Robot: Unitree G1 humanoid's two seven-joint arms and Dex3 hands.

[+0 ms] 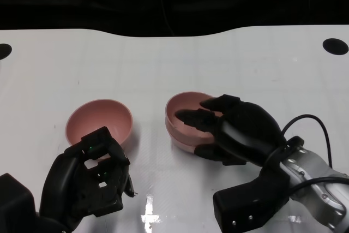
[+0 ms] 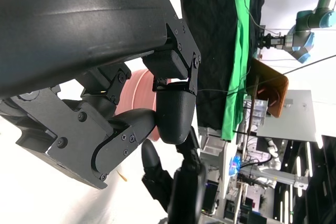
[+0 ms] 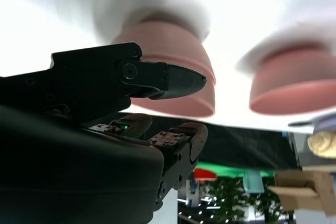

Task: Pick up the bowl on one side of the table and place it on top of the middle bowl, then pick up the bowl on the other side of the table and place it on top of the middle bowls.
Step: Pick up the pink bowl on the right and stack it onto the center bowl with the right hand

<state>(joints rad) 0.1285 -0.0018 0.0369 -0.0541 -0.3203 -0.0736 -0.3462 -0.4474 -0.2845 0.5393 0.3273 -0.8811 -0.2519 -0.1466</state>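
Scene: a white desk (image 1: 180, 64) seen from above, with two pink bowl positions and two black robot hands low in the head view.
Middle stack (image 1: 188, 121): near the desk's centre; a seam below the rim suggests one pink bowl already nested in another, though this is a judgement.
Left bowl (image 1: 100, 121): a single pink bowl standing upright on the robot's left, well apart from the stack.
Right robot hand (image 1: 232, 129): its fingers (image 1: 191, 117) reach over the stack's near rim into the hollow while the thumb lies outside the wall. It is not pinching the rim.
Left robot hand (image 1: 90, 181): fingers curled inward with nothing in them, just near of the left bowl and not touching it.
Handling: the bowls look like thin, stiff, smooth plastic, probably light and not fragile, but slippery and apt to skid or tip if pushed.
Where to hold: pinch the left bowl's near rim, fingers inside and thumb outside, keeping it level for nesting.
Progress: judged half done; the left bowl remains.
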